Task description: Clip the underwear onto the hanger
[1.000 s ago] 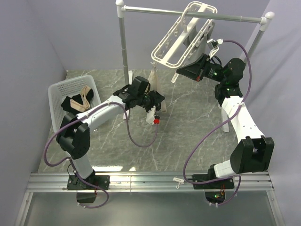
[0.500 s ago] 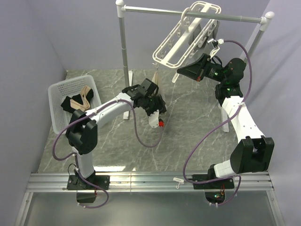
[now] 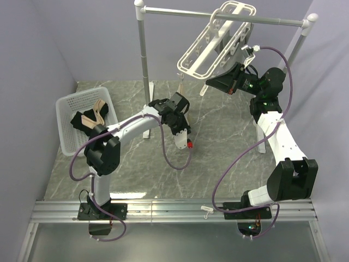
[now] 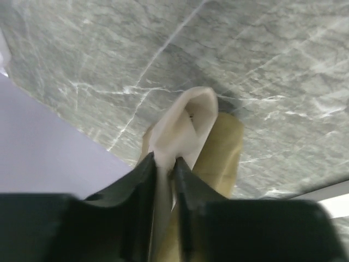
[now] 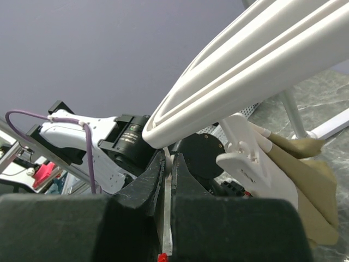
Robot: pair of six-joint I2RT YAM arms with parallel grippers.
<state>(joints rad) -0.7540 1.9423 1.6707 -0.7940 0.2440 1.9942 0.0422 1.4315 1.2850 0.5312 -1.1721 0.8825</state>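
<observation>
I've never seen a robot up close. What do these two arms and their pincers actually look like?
Both the left arm and right arm have white shell links between chunky black joints, each trailed by a looping purple cable. The left pincer and right pincer are dark, slim and two-pronged.

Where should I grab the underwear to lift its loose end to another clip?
Probably the pale waistband fold at the free end of the underwear. It hangs limp from one clip, so come in from the near left side with jaws across the fold, as the left tool does.
</observation>
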